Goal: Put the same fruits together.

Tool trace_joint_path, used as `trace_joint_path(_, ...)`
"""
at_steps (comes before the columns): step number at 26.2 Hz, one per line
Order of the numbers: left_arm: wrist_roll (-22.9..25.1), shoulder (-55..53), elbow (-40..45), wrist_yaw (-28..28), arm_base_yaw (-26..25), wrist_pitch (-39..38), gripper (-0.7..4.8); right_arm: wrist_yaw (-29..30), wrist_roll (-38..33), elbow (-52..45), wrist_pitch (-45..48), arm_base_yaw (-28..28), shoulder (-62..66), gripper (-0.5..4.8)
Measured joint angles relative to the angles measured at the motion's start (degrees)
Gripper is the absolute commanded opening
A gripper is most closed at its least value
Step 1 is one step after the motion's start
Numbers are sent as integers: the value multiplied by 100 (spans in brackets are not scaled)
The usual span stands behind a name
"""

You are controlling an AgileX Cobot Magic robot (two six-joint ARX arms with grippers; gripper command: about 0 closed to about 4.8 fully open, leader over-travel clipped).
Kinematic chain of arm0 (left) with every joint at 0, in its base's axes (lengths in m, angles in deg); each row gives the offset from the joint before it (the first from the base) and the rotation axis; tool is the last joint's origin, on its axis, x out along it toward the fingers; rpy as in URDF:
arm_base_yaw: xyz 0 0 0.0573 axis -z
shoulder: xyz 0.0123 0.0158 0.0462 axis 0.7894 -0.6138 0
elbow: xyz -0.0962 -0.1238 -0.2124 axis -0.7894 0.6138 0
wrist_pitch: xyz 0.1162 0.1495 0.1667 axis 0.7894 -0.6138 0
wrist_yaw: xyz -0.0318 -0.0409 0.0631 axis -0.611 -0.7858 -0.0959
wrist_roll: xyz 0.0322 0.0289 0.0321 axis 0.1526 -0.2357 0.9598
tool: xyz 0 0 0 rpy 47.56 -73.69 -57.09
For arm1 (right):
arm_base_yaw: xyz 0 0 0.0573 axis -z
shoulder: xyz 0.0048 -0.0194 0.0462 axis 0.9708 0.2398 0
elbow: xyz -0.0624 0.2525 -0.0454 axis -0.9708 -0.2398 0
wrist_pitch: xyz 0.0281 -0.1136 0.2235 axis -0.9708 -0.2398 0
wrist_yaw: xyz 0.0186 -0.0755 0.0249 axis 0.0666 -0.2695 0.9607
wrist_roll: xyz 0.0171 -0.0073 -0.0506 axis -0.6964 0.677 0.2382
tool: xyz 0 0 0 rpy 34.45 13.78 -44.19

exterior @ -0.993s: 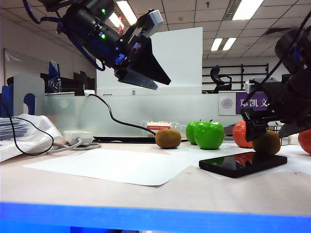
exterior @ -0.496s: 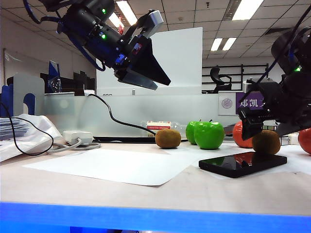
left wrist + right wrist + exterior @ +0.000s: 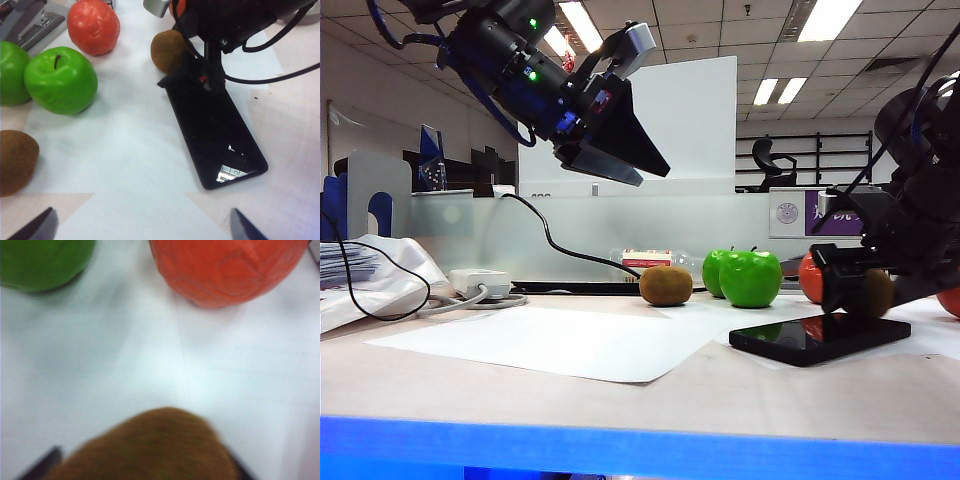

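Black right gripper (image 3: 855, 290) is lowered with jaws spread wide around a brown fuzzy kiwi (image 3: 150, 447) on white paper (image 3: 125, 150), nothing clamped yet. An orange-red round fruit (image 3: 225, 270) lies just beyond, two glossy green apples (image 3: 745, 277) nearby, a second kiwi (image 3: 666, 285) further left. Left gripper (image 3: 140, 225) is held high, wide open.
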State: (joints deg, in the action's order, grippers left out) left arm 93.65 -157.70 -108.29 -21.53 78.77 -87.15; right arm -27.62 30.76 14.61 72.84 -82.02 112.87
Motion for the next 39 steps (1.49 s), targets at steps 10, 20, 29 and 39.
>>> trace_joint_path(10, 0, 0, 0, 0, 0, -9, 479, 26, 7, 7, 192, -7, 7, 185)
trace_joint_path(20, 0, 0, 0, 0, 0, 26, 479, 695, -138, 11, 236, -42, 11, 163)
trace_joint_path(29, -20, 0, 0, 87, 11, 127, 479, 1217, -175, 114, 595, -789, 17, 103)
trace_joint_path(39, -15, 0, 0, 448, 11, 197, 479, 1541, -177, 1408, 385, -1012, 697, 103)
